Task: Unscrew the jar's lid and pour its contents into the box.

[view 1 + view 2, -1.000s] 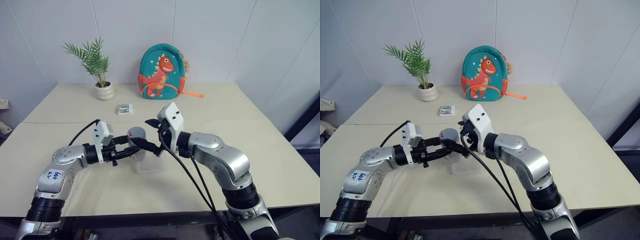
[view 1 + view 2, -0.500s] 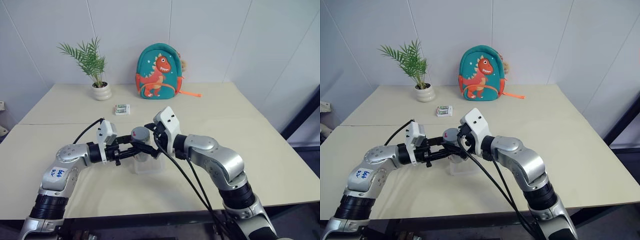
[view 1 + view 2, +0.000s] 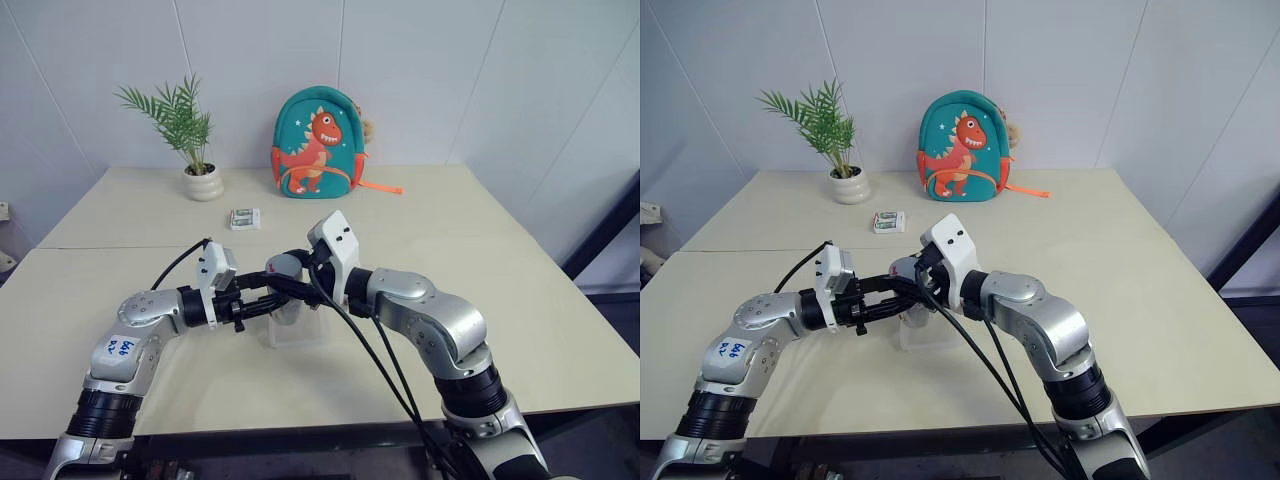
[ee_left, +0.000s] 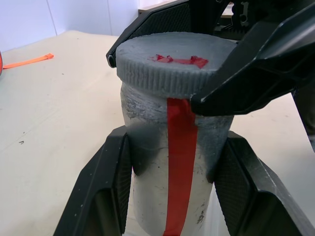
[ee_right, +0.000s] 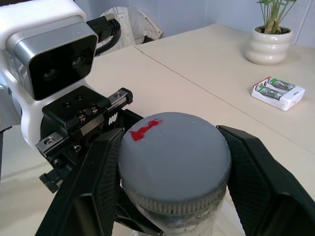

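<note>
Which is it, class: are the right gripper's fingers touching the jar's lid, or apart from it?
Touching. In the right wrist view the right gripper's fingers press on both sides of the lid; the left wrist view shows the same clamp.

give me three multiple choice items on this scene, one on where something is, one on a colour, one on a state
1. Where is the small green-white packet?
A. inside the box
B. on the table between the plant pot and the backpack, behind the grippers
C. held in a gripper

2. What colour is the tape strip on the jar?
A. red
B. blue
C. yellow

3. How does the right gripper stand?
A. open, clear of the jar
B. shut on the lid
C. shut on the box

Answers:
1. B, the packet lies on the table between the plant pot and the backpack.
2. A, the left wrist view shows a red strip down the jar's side.
3. B, its fingers press both sides of the lid, while the left gripper is clamped on the jar's body.
</note>
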Tool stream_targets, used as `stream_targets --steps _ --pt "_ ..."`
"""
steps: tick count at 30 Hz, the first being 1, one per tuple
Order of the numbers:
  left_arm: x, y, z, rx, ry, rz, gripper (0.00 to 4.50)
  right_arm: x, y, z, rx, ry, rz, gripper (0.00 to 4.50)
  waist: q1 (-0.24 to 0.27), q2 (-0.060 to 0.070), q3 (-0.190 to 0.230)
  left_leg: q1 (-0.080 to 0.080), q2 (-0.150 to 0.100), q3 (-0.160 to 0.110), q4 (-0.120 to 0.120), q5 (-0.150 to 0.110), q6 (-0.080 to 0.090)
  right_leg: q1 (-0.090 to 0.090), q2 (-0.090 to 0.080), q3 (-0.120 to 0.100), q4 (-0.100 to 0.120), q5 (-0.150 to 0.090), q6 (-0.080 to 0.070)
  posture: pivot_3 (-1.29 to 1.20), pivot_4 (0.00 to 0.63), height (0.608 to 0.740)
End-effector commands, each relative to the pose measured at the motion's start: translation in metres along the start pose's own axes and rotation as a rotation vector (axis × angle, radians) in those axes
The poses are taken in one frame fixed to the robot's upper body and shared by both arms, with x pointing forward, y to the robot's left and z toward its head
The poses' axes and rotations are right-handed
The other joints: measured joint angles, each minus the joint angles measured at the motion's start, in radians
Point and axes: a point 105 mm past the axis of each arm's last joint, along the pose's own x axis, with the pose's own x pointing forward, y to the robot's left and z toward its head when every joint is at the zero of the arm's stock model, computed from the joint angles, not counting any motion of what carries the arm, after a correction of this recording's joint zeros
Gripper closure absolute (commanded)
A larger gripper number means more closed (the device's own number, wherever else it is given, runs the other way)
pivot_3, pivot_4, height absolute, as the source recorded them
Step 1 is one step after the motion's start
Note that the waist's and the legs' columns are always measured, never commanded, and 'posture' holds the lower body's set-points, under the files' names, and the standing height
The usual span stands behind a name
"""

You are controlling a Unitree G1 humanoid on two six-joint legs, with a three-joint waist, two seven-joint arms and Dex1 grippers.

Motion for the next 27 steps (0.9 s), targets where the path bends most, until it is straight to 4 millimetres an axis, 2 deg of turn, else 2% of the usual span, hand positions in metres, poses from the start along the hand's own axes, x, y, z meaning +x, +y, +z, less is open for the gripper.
stream_targets --steps 1,4,11,19,27 --pt "0.004 -0.003 0.009 0.043 -0.024 -0.027 2.54 -0.002 0.01 0.027 -0.056 -0.105 0.08 1.91 0.0 0.0 0.0 0.0 0.0 0.0 0.0 0.0 0.0 0.0 0.0 0.0 0.0 0.0 0.0 0.0 0.15 0.74" --pt "0.009 -0.005 0.009 0.044 -0.031 -0.055 2.54 -0.002 0.014 0.03 -0.089 -0.108 0.142 1.91 0.001 0.0 0.0 0.0 0.0 0.0 0.0 0.0 0.0 0.0 0.0 0.0 0.0 0.0 0.0 0.0 0.15 0.74" --pt "0.021 -0.025 0.005 0.051 -0.009 -0.242 2.54 -0.011 0.029 0.032 -0.235 -0.071 0.432 1.91 -0.001 0.0 0.0 0.0 0.0 0.0 0.0 -0.001 0.001 0.0 0.001 0.0 -0.001 0.0 0.001 0.0 0.15 0.74" --pt "0.026 -0.038 0.009 0.023 -0.058 -0.354 2.54 -0.02 0.018 0.028 -0.275 -0.034 0.586 1.91 -0.001 0.0 0.0 0.0 0.0 0.0 0.001 -0.002 0.003 0.0 0.001 0.0 0.0 -0.001 0.001 0.0 0.15 0.74" --pt "0.013 -0.04 0.011 0.0 -0.08 -0.368 2.54 -0.028 -0.006 0.023 -0.197 -0.048 0.545 1.91 0.0 0.0 0.0 0.0 0.001 0.0 0.001 -0.002 0.003 0.0 0.001 0.0 0.001 -0.001 0.001 0.0 0.15 0.74"
